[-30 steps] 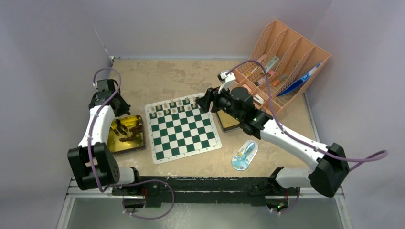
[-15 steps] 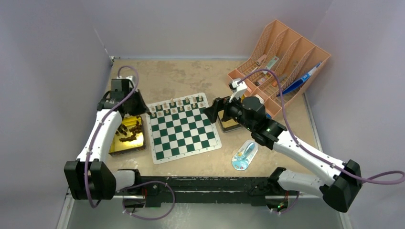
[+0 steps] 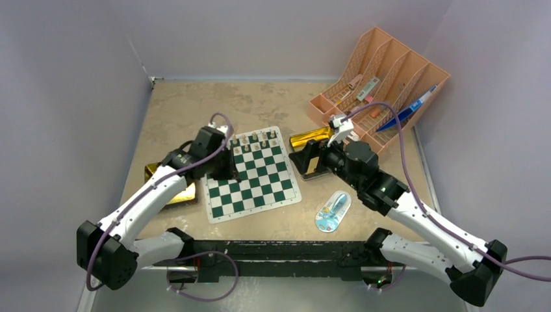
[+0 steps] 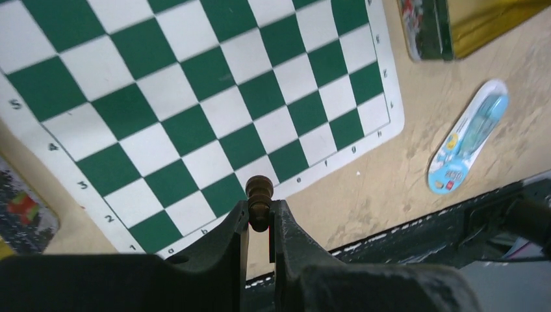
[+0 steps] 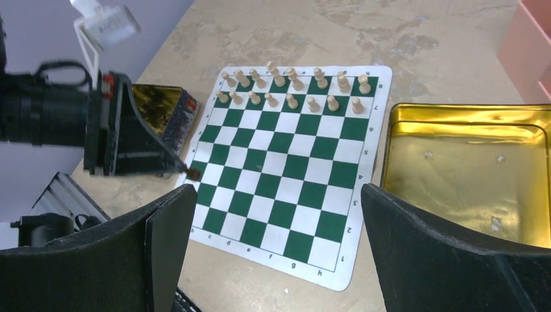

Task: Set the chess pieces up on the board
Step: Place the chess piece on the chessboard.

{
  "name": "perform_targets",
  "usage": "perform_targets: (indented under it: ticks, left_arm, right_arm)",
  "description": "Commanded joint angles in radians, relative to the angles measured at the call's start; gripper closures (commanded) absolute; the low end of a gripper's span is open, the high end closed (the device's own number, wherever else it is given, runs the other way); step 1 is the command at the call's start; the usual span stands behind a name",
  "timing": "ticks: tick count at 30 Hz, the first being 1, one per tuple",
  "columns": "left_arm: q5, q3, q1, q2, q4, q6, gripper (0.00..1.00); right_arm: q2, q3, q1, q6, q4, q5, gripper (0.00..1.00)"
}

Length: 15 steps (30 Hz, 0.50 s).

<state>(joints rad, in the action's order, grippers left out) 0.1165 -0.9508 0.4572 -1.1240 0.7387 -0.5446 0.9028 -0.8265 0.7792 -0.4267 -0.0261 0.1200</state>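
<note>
The board [image 3: 256, 182] lies mid-table, a green and white checked mat. Cream chess pieces [image 3: 253, 140] fill its two far rows, also clear in the right wrist view [image 5: 292, 84]. My left gripper [image 4: 260, 211] is shut on a dark brown piece [image 4: 260, 192], held above the board's [image 4: 195, 97] middle. From above, that gripper [image 3: 226, 166] hangs over the board's left side. My right gripper [image 5: 278, 195] stands wide open and holds nothing, off the board's right edge [image 5: 286, 162]. Seen from the top it [image 3: 304, 159] is by a gold tin.
An empty gold tin [image 5: 468, 172] lies right of the board. Another gold tin [image 3: 169, 192] sits left of it, mostly under my left arm. A blue and white blister pack [image 3: 333, 211] lies near the front. An orange rack [image 3: 383, 84] stands at the back right.
My left arm swung from the left tin to over the board, carrying the dark piece. My right gripper drew back from the board's far right corner and opened wide.
</note>
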Motion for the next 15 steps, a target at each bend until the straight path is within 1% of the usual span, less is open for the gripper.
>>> perform_targets:
  ticks: [1, 7, 15]
  left_arm:
    - [-0.135, 0.016, 0.145, -0.038, -0.001, -0.106, 1.0]
    - [-0.249, -0.006, 0.291, -0.131, 0.01, -0.161, 1.0]
    - [-0.276, 0.0, 0.361, -0.241, -0.042, -0.178, 1.0]
  right_arm:
    - [-0.048, 0.016, 0.003, -0.024, -0.012, 0.061, 0.01]
    - [-0.08, 0.026, 0.004, -0.037, -0.034, 0.076, 0.01]
    - [-0.101, 0.029, 0.006, -0.037, -0.053, 0.089, 0.01]
